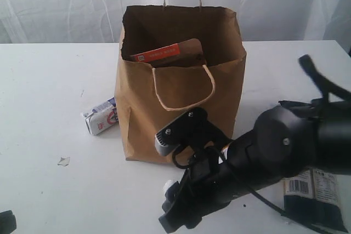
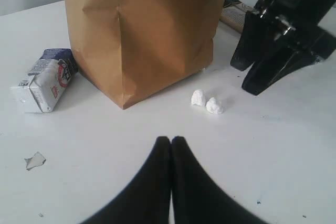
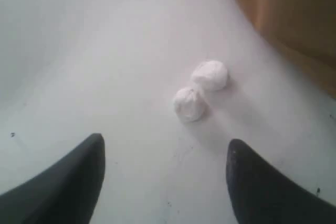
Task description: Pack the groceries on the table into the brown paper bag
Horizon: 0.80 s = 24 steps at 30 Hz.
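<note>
The brown paper bag stands upright mid-table, and a brown pouch with an orange strip shows inside it. The small white-blue carton lies on the table against the bag's left side. A long dark-blue packet lies front right, partly under my right arm. My right gripper is open and low over the table in front of the bag, just short of two small white lumps. My left gripper is shut and empty, facing the bag from the front left. The jar, can and bottle are out of view.
A small torn scrap lies on the table front left. The carton and the white lumps sit clear of the space between my left gripper and the bag. My right gripper hangs just right of the lumps. White curtain behind.
</note>
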Available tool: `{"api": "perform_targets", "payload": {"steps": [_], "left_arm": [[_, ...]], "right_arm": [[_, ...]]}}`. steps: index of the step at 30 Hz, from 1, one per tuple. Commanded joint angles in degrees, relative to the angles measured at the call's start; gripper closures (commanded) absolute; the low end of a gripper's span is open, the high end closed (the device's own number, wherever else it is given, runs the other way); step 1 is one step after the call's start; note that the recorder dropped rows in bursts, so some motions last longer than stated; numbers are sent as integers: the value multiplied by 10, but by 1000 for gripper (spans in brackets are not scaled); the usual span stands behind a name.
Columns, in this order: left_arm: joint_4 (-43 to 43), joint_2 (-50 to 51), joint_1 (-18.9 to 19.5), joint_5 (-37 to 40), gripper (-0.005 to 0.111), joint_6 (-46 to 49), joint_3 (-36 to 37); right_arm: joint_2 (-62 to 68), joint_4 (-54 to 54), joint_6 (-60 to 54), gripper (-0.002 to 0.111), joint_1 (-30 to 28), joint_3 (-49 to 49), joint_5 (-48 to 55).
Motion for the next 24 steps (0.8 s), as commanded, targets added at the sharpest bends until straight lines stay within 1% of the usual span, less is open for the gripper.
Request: {"api": "perform_targets", "payload": {"steps": [1, 5, 9, 14, 19, 24], "left_arm": [[-3, -3, -3, 0, 107, 0, 1], [-3, -3, -3, 0, 107, 0, 1], [-3, -3, -3, 0, 107, 0, 1], [-3, -3, -3, 0, 107, 0, 1], [-3, -3, -3, 0, 107, 0, 1], [-3, -3, -3, 0, 107, 0, 1]], "right_arm": [[61, 2, 29, 46, 1, -10, -31], [105, 2, 30, 46, 4, -42, -19], [122, 2, 58, 46, 6, -71, -17], [124, 2, 115, 46, 6, -78, -19], [124, 0, 133, 46, 6, -78, 5], [129, 0, 133, 55, 6, -78, 12]]}}
